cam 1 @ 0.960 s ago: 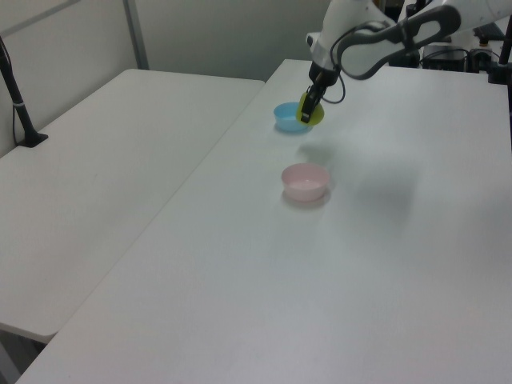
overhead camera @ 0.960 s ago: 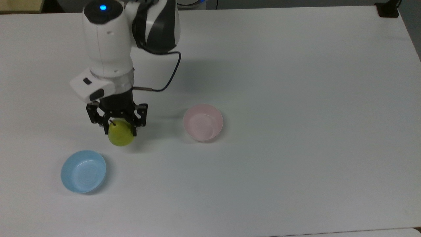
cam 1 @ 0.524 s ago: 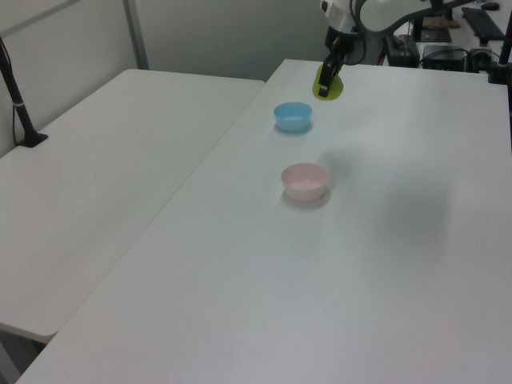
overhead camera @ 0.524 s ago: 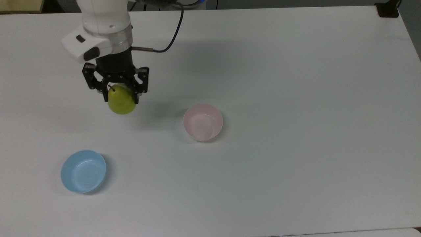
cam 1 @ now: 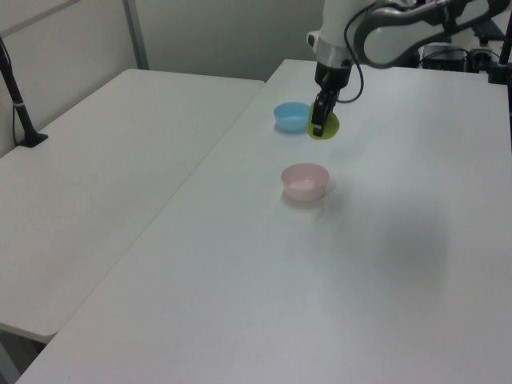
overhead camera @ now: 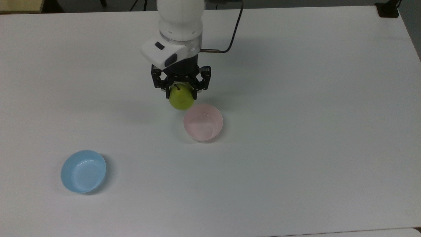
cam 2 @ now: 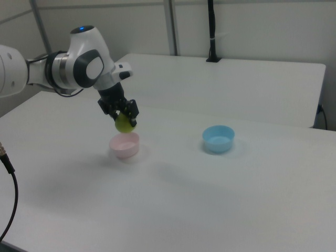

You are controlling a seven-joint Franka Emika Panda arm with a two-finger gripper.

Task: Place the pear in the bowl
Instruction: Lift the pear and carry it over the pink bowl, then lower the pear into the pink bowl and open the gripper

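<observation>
The gripper [overhead camera: 181, 91] is closed on the pear [overhead camera: 181, 98], its fingers holding the fruit by its sides and reaching well down around it. The pear is in the air, just beside the rim of the pink bowl [overhead camera: 203, 122] and not yet over its middle. The blue bowl [overhead camera: 83, 171] stands well apart on the white table [overhead camera: 296, 131], so I think it will not disturb the placing.

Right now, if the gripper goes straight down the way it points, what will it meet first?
Probably the pink bowl: the gripper holds the pear just above its rim. In the top view the pear sits slightly off the bowl's centre, so depth is uncertain.
</observation>
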